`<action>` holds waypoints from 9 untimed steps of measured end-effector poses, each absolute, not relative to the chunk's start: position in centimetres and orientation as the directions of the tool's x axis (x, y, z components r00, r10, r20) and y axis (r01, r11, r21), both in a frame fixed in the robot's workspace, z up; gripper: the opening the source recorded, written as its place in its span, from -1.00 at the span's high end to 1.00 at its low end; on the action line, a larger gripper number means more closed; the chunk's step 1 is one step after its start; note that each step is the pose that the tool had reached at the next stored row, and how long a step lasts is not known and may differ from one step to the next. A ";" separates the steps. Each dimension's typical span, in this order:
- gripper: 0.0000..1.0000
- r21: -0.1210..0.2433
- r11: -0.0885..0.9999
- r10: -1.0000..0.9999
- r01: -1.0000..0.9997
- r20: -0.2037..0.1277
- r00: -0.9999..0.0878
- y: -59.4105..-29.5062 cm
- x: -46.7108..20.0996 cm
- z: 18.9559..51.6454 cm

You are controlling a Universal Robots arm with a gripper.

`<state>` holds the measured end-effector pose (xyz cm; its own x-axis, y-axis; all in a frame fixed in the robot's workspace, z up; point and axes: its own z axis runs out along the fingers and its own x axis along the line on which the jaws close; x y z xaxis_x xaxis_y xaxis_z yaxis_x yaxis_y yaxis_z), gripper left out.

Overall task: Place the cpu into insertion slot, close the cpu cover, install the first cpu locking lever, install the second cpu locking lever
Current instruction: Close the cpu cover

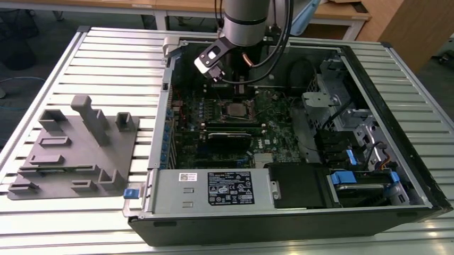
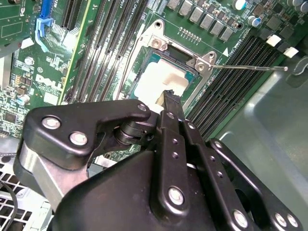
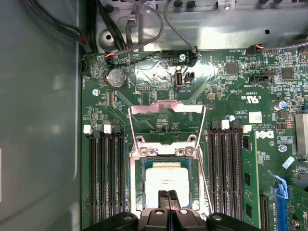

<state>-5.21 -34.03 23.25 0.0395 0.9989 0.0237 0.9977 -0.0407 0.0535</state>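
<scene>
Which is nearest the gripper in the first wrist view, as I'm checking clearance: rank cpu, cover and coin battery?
1. cpu, directly under the gripper.
2. cover, flipped open just beyond the cpu.
3. coin battery, farthest, past the cover and off to its side.

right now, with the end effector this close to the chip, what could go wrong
1. The end effector tips sit right over the cpu lying in the insertion slot; a hard push could scrape or shift it.
2. The cpu cover is open, so nothing clamps the chip.
3. A thin locking lever juts over the memory slots and might get snagged.
</scene>
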 end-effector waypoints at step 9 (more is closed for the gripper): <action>0.79 0.053 -0.041 0.999 0.998 0.023 0.039 -34.0 -5.2 23.7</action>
